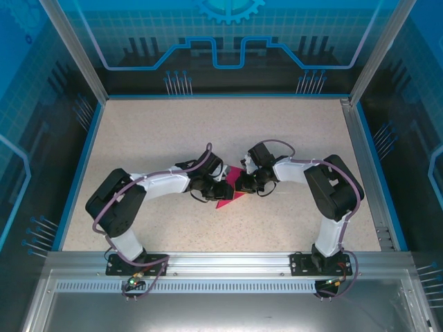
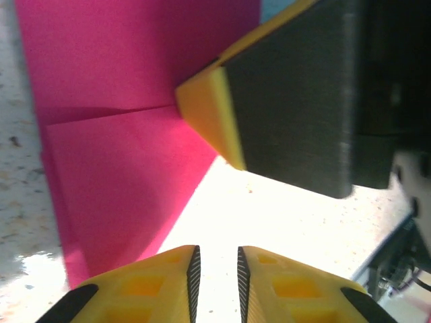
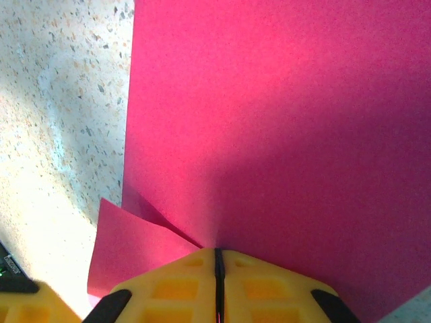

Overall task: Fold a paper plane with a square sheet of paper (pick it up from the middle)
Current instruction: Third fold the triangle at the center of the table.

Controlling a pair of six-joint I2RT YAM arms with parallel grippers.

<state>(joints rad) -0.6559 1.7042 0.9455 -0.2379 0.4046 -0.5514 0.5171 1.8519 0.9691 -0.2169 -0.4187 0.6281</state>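
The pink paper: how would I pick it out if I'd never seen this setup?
Start at the speckled beige table inside the blue-walled enclosure. Near its middle, the black left gripper and black right gripper nearly meet. Under them lies the magenta-pink sheet of paper, sharp-edged and creased, the only brightly coloured thing there.

Left arm point(image 1: 138, 197) and right arm point(image 1: 329, 183) bend inward, left pincer point(image 2: 215, 272) slightly ajar, right pincer point(image 3: 217, 272) closed tight.

No words, numbers or brand marks can be read anywhere. The one sign-like mark is a pale blue cogwheel emblem point(image 1: 230, 8) (cut off by the top edge), printed on the translucent blue far wall panel point(image 1: 138, 34).
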